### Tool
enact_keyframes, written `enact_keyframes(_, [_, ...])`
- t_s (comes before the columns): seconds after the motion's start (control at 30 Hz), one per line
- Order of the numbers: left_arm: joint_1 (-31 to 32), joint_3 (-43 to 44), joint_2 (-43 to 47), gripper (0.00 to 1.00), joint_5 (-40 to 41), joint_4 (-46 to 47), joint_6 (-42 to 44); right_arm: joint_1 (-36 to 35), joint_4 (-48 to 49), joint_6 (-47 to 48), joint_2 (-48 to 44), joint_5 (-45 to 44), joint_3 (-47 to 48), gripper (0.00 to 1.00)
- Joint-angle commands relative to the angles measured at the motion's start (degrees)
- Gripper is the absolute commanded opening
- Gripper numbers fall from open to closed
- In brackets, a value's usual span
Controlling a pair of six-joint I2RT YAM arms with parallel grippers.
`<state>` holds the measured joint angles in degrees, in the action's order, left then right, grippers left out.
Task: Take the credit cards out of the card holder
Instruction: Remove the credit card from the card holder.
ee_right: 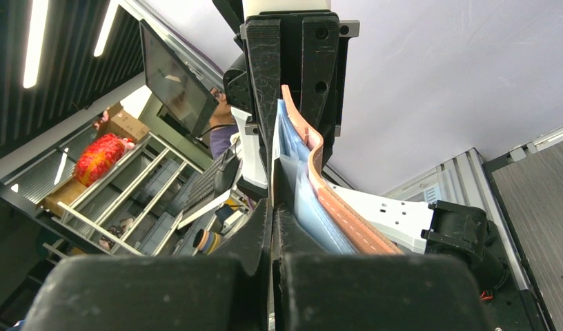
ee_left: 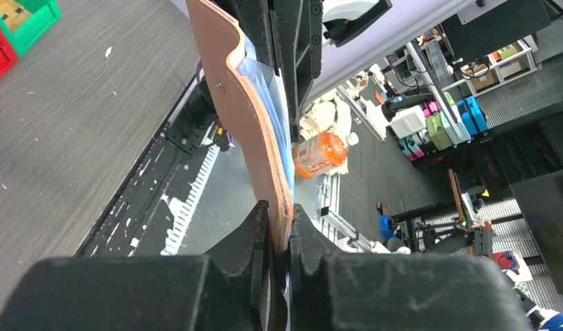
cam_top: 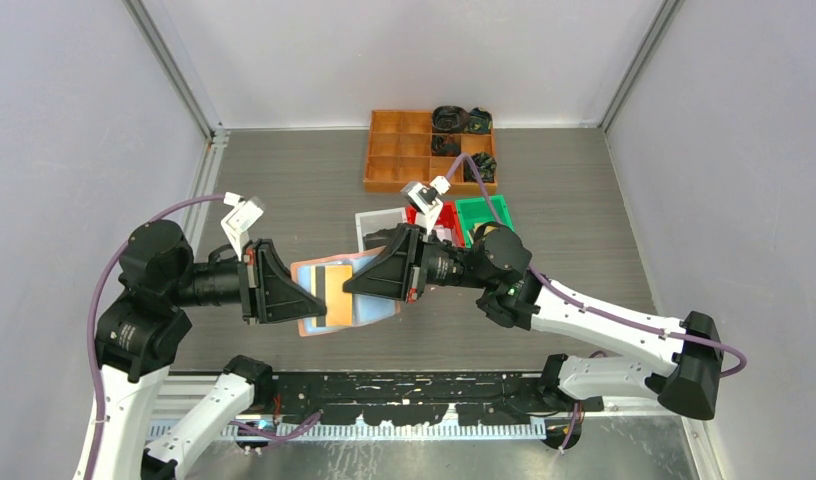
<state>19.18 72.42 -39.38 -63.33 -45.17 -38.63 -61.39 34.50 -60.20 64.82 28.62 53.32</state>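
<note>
Nearest me, just beyond the arm bases, my left gripper and right gripper face each other over the middle of the table with the card holder spread open between them, lifted clear of the surface. In the left wrist view the left gripper has its jaws pressed tight on the salmon leather edge of the card holder, which stands up on edge from the pinch with pale blue pockets on its inner face. In the right wrist view the right gripper is closed on a thin inner layer of the card holder; I cannot tell whether that layer is a pocket leaf or a card. From above, a gold card shows in the open holder between the two sets of fingers. Further back and to the right sit a white bin, a red bin and a green bin side by side. Farthest, near the back wall, lies the orange tray, with dark items in its right compartments.
</note>
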Motion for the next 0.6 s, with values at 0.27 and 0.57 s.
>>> enact_keyframes(0.27, [0.0,1.8,-0.1,0.08,-1.0,3.5,-0.4,1.6,-1.5,2.5,-6.9,-0.5,-0.3,0.01])
enact_keyframes(0.57, [0.0,1.9,-0.1,0.06,-0.3,2.4,2.2,2.6,-1.6,0.4,-5.6,0.7,0.3,0.01])
